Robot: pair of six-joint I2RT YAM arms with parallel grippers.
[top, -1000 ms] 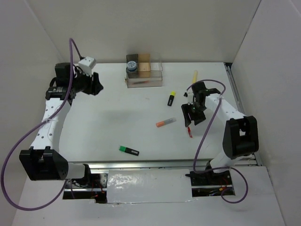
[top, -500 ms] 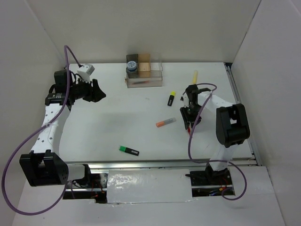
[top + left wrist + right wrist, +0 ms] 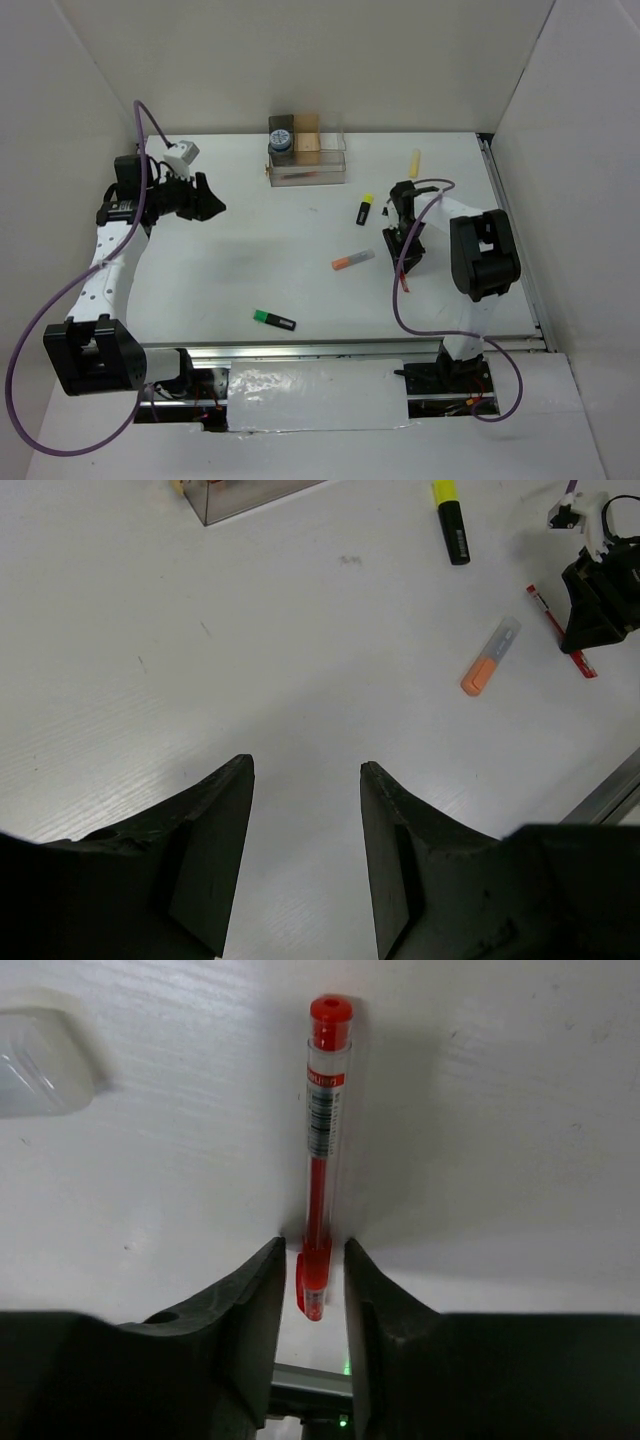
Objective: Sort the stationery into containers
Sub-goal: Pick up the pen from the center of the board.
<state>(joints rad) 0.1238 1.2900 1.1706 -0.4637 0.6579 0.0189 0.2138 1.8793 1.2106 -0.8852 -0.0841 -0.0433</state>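
A thin red pen [image 3: 320, 1140] lies flat on the white table, and my right gripper [image 3: 312, 1245] stands open astride its clip end, a narrow gap on each side. From above, the right gripper [image 3: 404, 252] is low over the pen [image 3: 402, 280]. My left gripper [image 3: 205, 200] hangs open and empty at the far left, its fingers [image 3: 215, 820] above bare table. Loose on the table are a yellow-ended highlighter [image 3: 364, 209], an orange marker [image 3: 352, 261], a green-ended highlighter [image 3: 273, 319] and a pale yellow stick [image 3: 414, 160]. The clear organiser [image 3: 320, 165] stands at the back with the round tin [image 3: 282, 140] in it.
White walls close in the table at the left, back and right. A metal rail [image 3: 300, 352] runs along the near edge. The right arm's purple cable [image 3: 400, 300] loops over the table beside the red pen. The left arm's cable [image 3: 40, 310] hangs off the left side.
My right gripper has turned and come down over the red pen, its arm folding in. The left gripper swung slightly right, then held still.
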